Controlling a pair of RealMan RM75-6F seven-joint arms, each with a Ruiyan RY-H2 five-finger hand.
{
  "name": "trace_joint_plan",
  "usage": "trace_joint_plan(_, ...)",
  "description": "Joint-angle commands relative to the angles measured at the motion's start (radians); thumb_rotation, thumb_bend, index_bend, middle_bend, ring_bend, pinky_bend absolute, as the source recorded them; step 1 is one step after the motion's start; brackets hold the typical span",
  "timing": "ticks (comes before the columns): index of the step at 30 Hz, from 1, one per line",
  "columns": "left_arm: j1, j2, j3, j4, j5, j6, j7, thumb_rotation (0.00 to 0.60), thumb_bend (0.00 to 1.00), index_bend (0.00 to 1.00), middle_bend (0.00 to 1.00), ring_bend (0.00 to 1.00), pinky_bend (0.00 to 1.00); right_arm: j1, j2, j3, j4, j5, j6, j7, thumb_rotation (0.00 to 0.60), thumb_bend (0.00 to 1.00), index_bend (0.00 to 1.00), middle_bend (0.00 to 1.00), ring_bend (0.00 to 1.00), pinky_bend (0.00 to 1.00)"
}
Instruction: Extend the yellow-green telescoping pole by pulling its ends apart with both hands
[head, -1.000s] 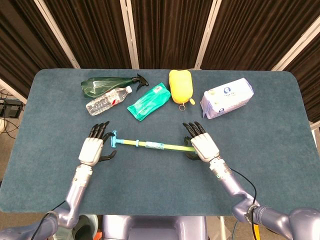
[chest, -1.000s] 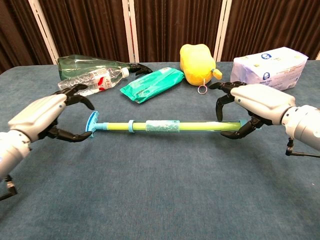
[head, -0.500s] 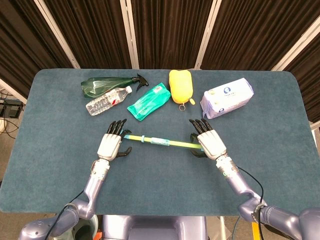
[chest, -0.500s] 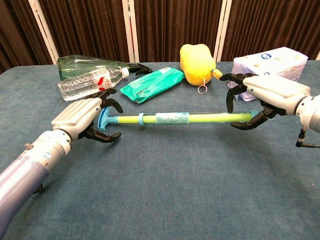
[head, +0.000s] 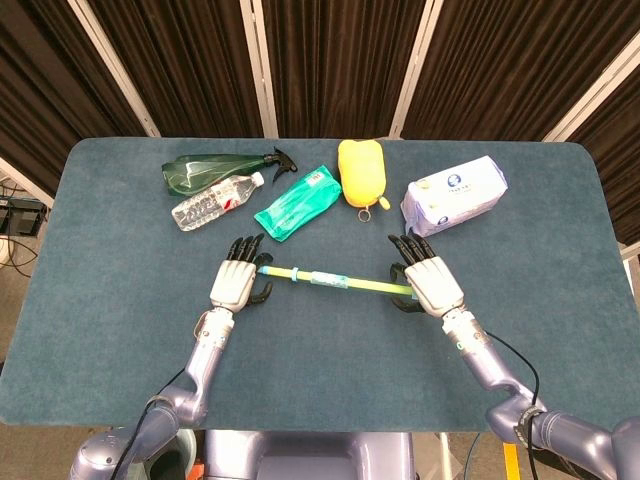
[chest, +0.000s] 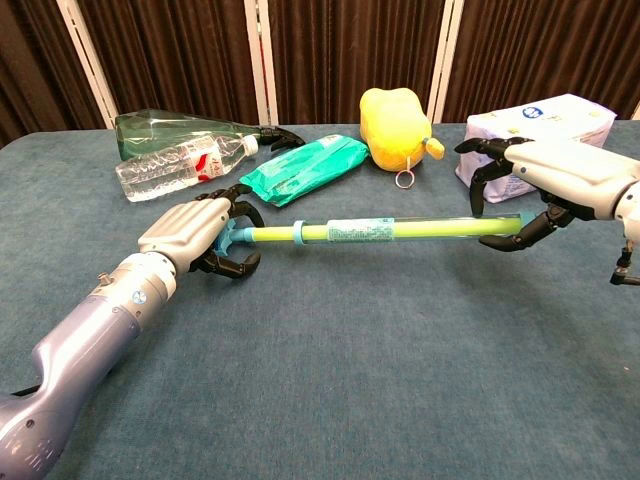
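Your left hand (chest: 200, 232) curls around the blue T-shaped end cap of the yellow-green telescoping pole (chest: 390, 232), fingers still open over and under it, not yet gripping it. Your right hand (chest: 545, 180) holds the opposite end, thumb beneath and fingers arched over the tube. The pole is lifted off the blue table (head: 120, 300), running from 9 o'clock to 3 o'clock across table centre, right end slightly higher in the chest view. Toward 12 o'clock lie a green spray bottle (head: 215, 167), water bottle (head: 215, 201), green pouch (head: 298, 203), yellow toy (head: 362, 171) and tissue pack (head: 455, 194).
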Motion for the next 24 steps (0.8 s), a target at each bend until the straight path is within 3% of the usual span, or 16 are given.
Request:
trace_joint_plan(1,-0.008,-0.001,-0.001,0.001,-0.017,-0.008,0.025,0.6,0.45,0.54,0.01,0.0,0.02,-0.001,0.005,0.001,-0.002,0.004,0.002,0.0,0.6,0.44,0.74,0.06,0.0,0.0)
trace_joint_plan(4,-0.011,-0.001,-0.001,-0.003,-0.031,-0.008,0.045,0.6,0.51,0.66,0.05,0.0,0.02,-0.001,0.007,0.002,-0.003,0.007,0.003,0.001,0.6,0.44,0.74,0.06,0.0,0.0)
trace_joint_plan(9,-0.009,-0.001,-0.001,-0.005,-0.051,0.021,0.07,0.6,0.58,0.77,0.11,0.0,0.02,-0.001,0.016,0.004,-0.01,0.008,0.013,-0.003,0.6,0.44,0.74,0.06,0.0,0.0)
trace_joint_plan(19,0.021,0.003,0.01,0.005,-0.047,0.154,0.072,0.6,0.62,0.79,0.15,0.0,0.02,-0.014,0.056,0.011,-0.074,0.007,0.056,-0.03,0.6,0.44,0.74,0.06,0.0,0.0)
trace_joint_plan(24,0.06,0.034,0.041,-0.015,-0.016,0.238,0.078,0.6,0.62,0.8,0.16,0.0,0.02,-0.028,0.09,0.018,-0.127,0.003,0.093,-0.051,0.6,0.44,0.74,0.06,0.0,0.0)
